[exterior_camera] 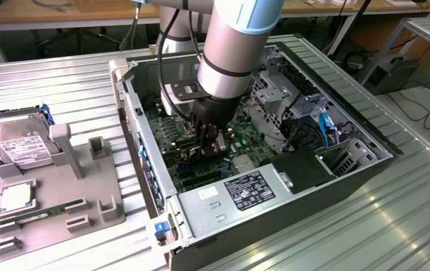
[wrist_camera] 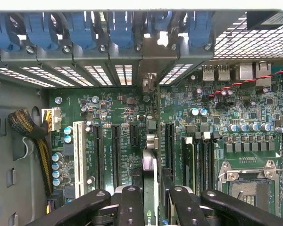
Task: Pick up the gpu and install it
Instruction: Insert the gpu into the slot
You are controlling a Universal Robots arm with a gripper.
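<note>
Gripper (wrist_camera: 151, 197) clamped on the card (wrist_camera: 150, 160), held edge-down over a slot (wrist_camera: 169, 143) at 12 o'clock on the motherboard (wrist_camera: 226, 117), aligned for seating.

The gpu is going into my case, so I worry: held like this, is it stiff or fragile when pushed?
Probably stiff: the gpu stands straight, edge-on, clamped in the gripper. Likely fragile under sideways force, being a thin board. It could tip in the grip, held just above the motherboard.
</note>
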